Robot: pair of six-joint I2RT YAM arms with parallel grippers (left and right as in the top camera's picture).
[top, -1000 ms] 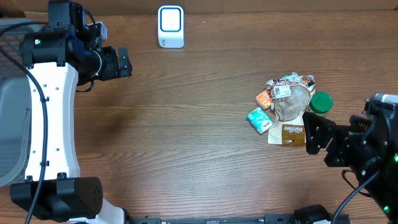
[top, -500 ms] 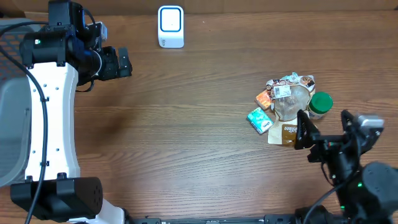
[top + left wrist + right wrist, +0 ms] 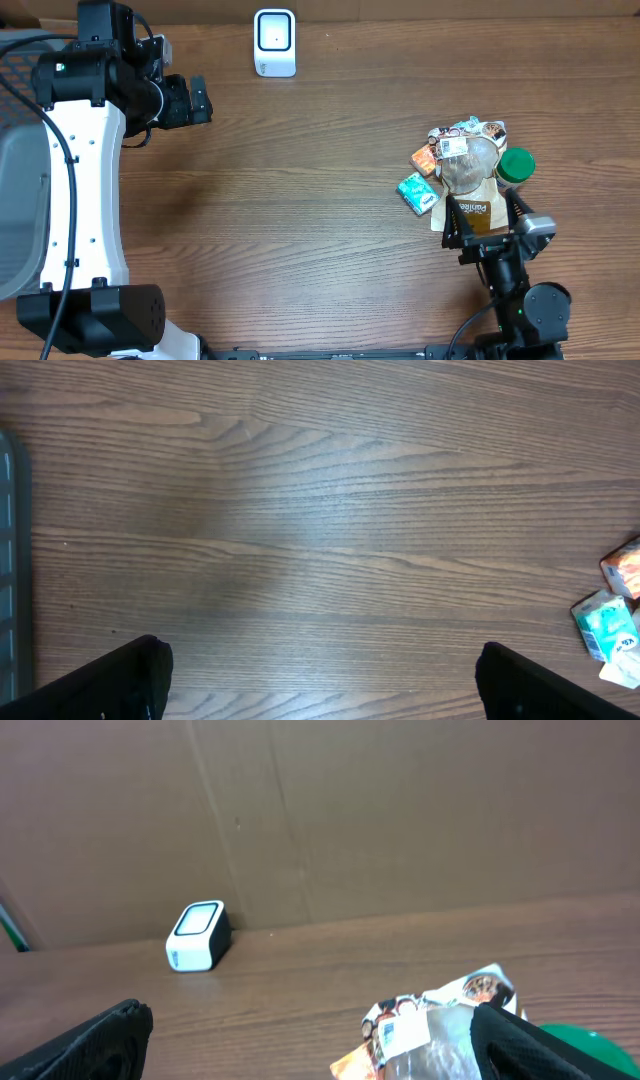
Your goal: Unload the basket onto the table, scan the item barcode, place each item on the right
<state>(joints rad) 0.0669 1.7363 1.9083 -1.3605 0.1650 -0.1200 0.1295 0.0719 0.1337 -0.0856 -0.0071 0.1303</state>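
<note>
A pile of small items (image 3: 462, 165) lies on the right of the wooden table: a silvery pouch with a white barcode label (image 3: 468, 158), a brown packet (image 3: 472, 212), a teal box (image 3: 416, 192), an orange packet (image 3: 426, 160) and a green lid (image 3: 516, 165). My right gripper (image 3: 482, 202) stands open just in front of the pile, its fingers well above the table. In the right wrist view the labelled pouch (image 3: 430, 1030) sits by the right finger (image 3: 540, 1045). The white scanner (image 3: 274, 42) stands at the back. My left gripper (image 3: 203, 100) hangs open at the far left, holding nothing.
A grey bin (image 3: 15, 200) borders the left edge. In the left wrist view the teal box (image 3: 608, 625) and the orange packet (image 3: 625, 565) show at the right edge, over bare wood. A brown cardboard wall (image 3: 320, 810) rises behind the scanner (image 3: 198, 933).
The right arm has swung in from the table's right edge and turned toward the back, so its open gripper now stands high above the table, in front of the pile. The left arm has not moved.
</note>
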